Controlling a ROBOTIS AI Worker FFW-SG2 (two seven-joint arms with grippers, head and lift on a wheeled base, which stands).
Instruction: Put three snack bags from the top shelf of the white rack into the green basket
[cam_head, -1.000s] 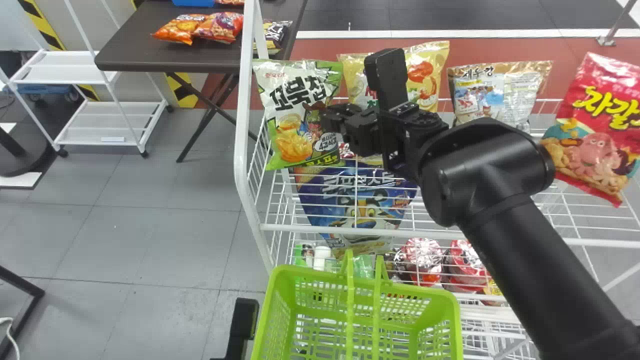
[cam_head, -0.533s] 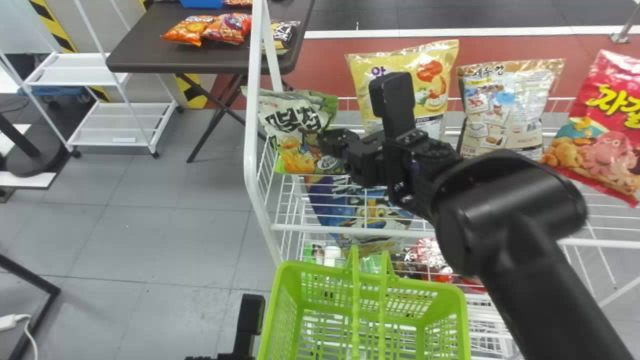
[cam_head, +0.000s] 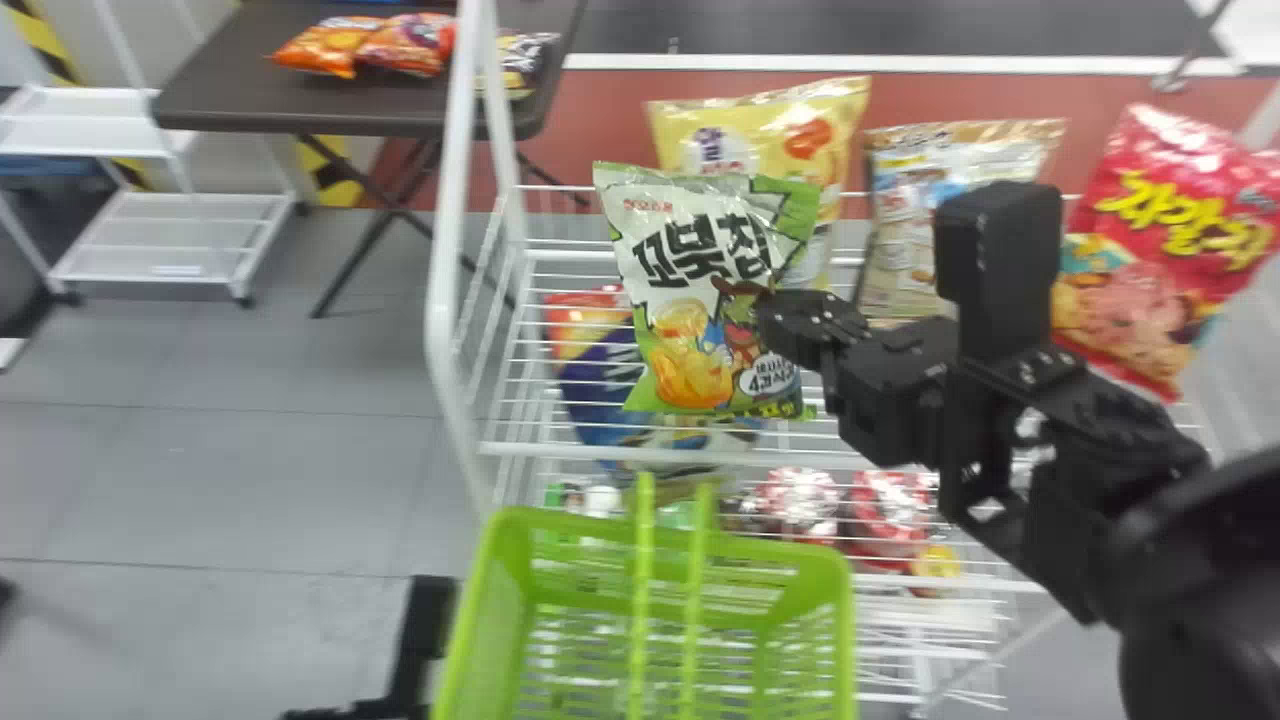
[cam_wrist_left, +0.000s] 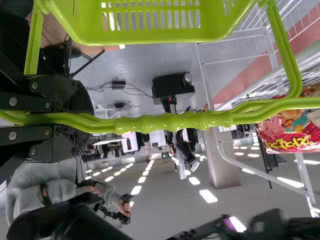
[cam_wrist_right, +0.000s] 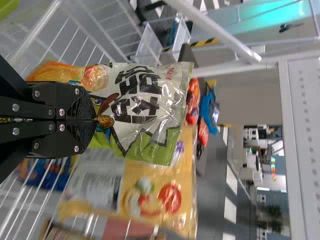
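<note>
1. The right pincer (cam_head: 778, 315) is clamped on the green-white bag (cam_head: 690, 275), held above the shelf (cam_head: 620, 455), near its front left corner.
2. The left pincer (cam_head: 422, 622) is closed round the handle (cam_wrist_left: 175, 121) of the basket (cam_head: 780, 550), before the shelf's front edge.
3. Toward its back edge, rightward: yellow bag (cam_head: 750, 135), tan bag (cam_head: 898, 230), red bag (cam_head: 1190, 225).
</note>
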